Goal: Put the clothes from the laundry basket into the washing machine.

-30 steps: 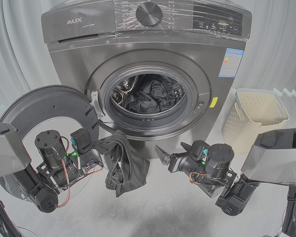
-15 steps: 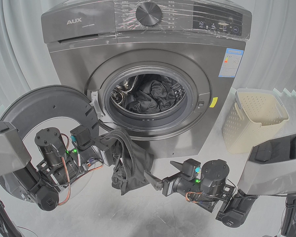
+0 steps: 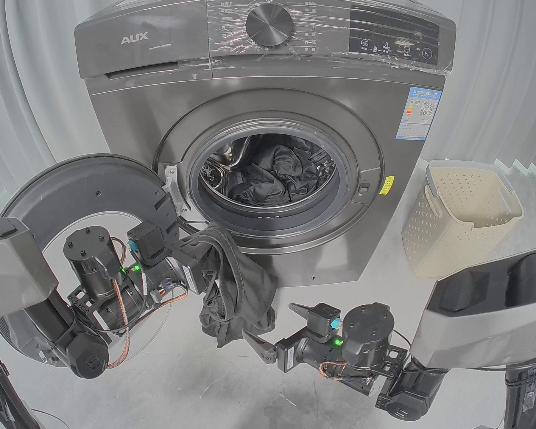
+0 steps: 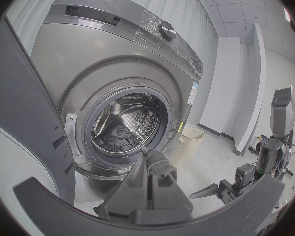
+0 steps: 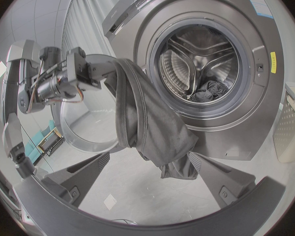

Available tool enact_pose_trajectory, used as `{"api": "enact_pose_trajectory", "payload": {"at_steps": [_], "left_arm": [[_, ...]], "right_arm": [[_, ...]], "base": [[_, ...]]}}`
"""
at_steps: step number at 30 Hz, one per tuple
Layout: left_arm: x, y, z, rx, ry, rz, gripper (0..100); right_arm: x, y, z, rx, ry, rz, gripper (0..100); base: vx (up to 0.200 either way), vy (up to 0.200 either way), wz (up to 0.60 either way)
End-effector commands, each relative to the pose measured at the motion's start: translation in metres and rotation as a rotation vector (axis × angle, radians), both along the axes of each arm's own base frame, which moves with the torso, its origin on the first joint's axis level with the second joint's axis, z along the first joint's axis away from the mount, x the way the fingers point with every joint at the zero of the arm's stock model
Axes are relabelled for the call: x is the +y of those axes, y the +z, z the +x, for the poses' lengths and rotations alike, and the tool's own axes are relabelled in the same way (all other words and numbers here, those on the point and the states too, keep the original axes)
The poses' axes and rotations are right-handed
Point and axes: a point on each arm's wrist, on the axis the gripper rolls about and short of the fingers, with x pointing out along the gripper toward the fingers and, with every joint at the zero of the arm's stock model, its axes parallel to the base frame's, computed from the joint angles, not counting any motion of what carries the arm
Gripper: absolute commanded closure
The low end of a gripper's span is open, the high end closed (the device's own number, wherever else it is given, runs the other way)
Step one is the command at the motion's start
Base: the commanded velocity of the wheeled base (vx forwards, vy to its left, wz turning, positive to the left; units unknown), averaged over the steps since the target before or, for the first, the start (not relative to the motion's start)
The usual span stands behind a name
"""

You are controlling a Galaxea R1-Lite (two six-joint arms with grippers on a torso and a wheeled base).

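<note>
dark garment (image 3: 238, 293) hangs pinched in our left pincer (image 4: 150, 169) before the washing machine (image 3: 137, 114). our right pincer (image 3: 274, 328), spread, sits at its dangling tail, we judge to gather it.

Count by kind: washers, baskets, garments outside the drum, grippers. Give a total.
Washer: 1
Basket: 1
Garment outside the drum: 1
Grippers: 2, left gripper and right gripper
Total: 5

Ahead of left claw (image 3: 203, 262), slightly above: open drum mouth (image 3: 262, 208), dark clothes (image 3: 274, 177) heaped inside. Close on its left: swung-out door (image 3: 83, 186). Below: hanging garment (image 3: 238, 293), right claw (image 3: 268, 322), floor (image 3: 161, 382).
</note>
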Motion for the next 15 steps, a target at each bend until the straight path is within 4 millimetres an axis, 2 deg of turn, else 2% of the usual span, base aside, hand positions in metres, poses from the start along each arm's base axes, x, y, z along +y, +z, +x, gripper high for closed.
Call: {"api": "enact_pose_trajectory", "payload": {"at_steps": [1,9,15], "left_arm": [[0.000,-0.001,0.000,0.002,0.001,0.001,100],[-0.001,-0.001,0.000,0.002,0.000,0.001,100],[-0.001,-0.002,0.000,0.006,0.000,0.001,100]], "right_arm": [[0.006,-0.022,0.006,0.023,0.000,-0.040,0],[0.017,-0.044,0.028,-0.028,-0.009,-0.077,0],[0.025,-0.057,0.037,-0.034,-0.002,-0.077,0]], "base": [[0.000,0.000,0.00],[0.000,0.000,0.00],[0.000,0.000,0.00]]}}
